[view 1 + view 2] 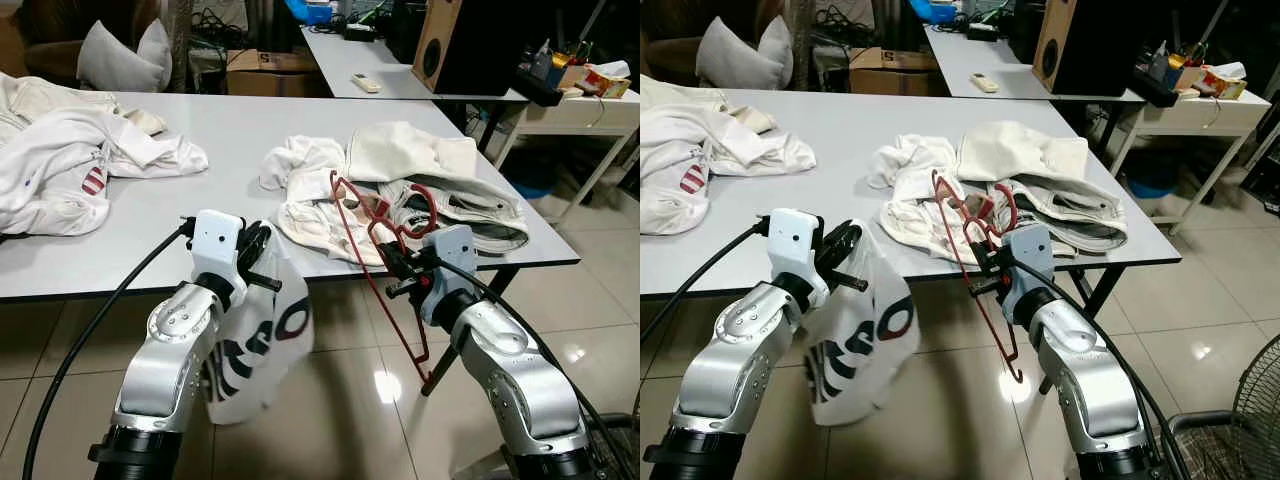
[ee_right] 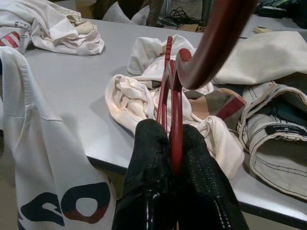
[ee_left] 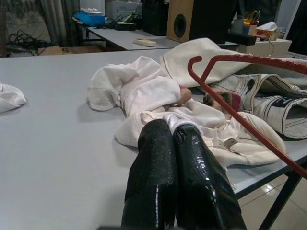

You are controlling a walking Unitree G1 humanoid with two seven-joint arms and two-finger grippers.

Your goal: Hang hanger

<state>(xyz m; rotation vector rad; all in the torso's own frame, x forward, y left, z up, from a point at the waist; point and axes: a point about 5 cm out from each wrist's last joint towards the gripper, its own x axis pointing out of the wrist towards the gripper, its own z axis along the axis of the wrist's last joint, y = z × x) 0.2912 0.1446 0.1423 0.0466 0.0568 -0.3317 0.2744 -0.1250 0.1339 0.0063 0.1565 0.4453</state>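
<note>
The right gripper (image 1: 400, 268) is held just off the near edge of the white table (image 1: 200, 140), its two black fingers (image 2: 194, 158) pressed together on the wire of a red hanger (image 1: 365, 245). The hanger is held edge-on and tilted, not lying flat: its long axis runs from high over the table, above the pile of clothes (image 1: 400, 195), down towards the robot and below the table edge, where its lower end (image 1: 424, 370) hangs above the tiled floor (image 1: 330, 420). Its hook (image 1: 425, 205) curls over at the top, pointing away from the robot and across the folded pale trousers (image 1: 480, 215).

The left gripper (image 1: 255, 255) is to the left of it, also just in front of the table edge, with its fingers (image 3: 156, 177) closed tight on a white shirt (image 1: 260, 345) with dark and red lettering. The shirt hangs down limp from the fingers in front of the left arm, clear of the table and the floor.

A second heap of white clothes (image 1: 70, 150) lies at the far left of the table, well apart from the hanger.
</note>
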